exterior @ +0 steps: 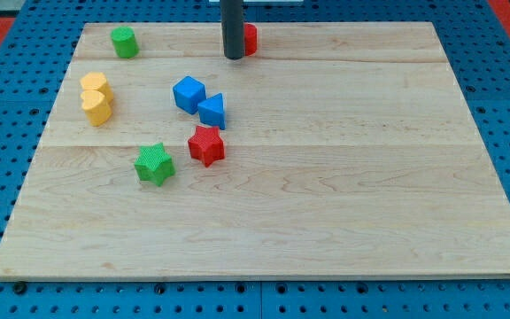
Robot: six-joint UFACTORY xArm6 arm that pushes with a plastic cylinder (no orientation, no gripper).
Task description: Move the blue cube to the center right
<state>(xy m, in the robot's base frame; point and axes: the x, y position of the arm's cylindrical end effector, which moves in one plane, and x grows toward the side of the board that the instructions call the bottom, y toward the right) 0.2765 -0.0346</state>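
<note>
The blue cube (189,93) sits on the wooden board (343,177), left of the middle. A blue triangular block (212,111) touches it at its lower right. My tip (234,57) is near the view's top, above and to the right of the blue cube, with a gap between them. A red block (250,39) is right behind the rod, partly hidden by it.
A red star (206,145) lies just below the blue triangle. A green star (155,164) lies to its lower left. Two yellow blocks (96,97) stand together at the left. A green cylinder (124,42) is at the top left.
</note>
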